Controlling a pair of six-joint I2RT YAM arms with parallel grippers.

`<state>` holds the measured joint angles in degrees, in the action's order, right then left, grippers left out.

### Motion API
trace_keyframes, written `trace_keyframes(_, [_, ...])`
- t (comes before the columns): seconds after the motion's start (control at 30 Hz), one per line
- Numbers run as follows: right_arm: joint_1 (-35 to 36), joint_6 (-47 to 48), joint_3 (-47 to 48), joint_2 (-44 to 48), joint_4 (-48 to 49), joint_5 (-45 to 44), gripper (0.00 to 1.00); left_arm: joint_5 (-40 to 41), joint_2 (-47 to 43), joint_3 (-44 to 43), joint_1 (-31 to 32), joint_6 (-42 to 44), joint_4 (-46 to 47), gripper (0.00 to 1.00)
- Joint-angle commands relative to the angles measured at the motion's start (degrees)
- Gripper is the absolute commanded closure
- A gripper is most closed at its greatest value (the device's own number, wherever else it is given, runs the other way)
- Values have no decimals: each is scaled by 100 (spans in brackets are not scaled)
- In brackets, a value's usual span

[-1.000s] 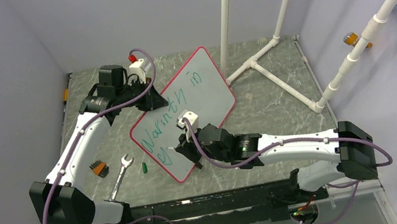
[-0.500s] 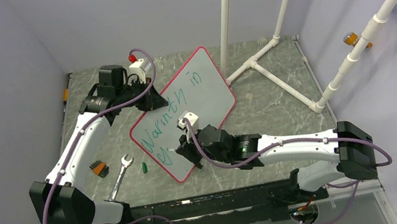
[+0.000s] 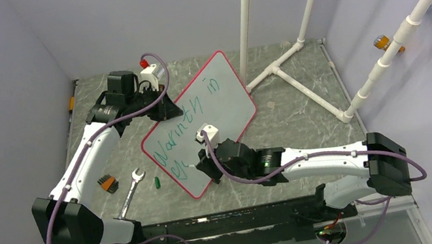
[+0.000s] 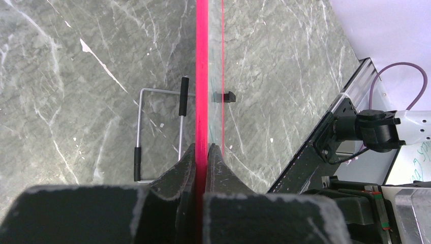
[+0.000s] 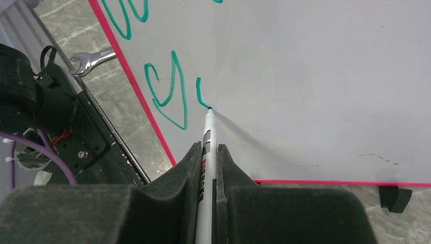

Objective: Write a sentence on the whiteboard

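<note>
The whiteboard [image 3: 222, 94] with a red rim lies tilted across the table. Its green sentence [image 3: 189, 116] reads "Warmth in" on the first line, and a "y" and a short new stroke [image 5: 201, 94] start the second. My left gripper [image 3: 166, 108] is shut on the board's far left rim [image 4: 202, 76]. My right gripper [image 3: 202, 167] is shut on a white marker [image 5: 208, 137], its tip touching the whiteboard [image 5: 315, 76] at the end of the new stroke.
A wrench [image 3: 131, 190], a green marker cap [image 3: 157, 182] and a small black-and-orange block [image 3: 106, 183] lie left of the board. White pipe frames [image 3: 296, 62] stand at the back and right. A wire stand [image 4: 157, 133] shows under the board in the left wrist view.
My right gripper has shifted slightly down the board with the marker. The left arm and the board have not moved.
</note>
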<state>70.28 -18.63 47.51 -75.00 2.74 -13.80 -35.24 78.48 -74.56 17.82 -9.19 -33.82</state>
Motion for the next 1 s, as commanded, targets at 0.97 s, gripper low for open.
trace_keyframes(0.97, [-32, 226, 787, -240, -147, 76, 100, 663, 3, 107, 63, 656, 29, 100])
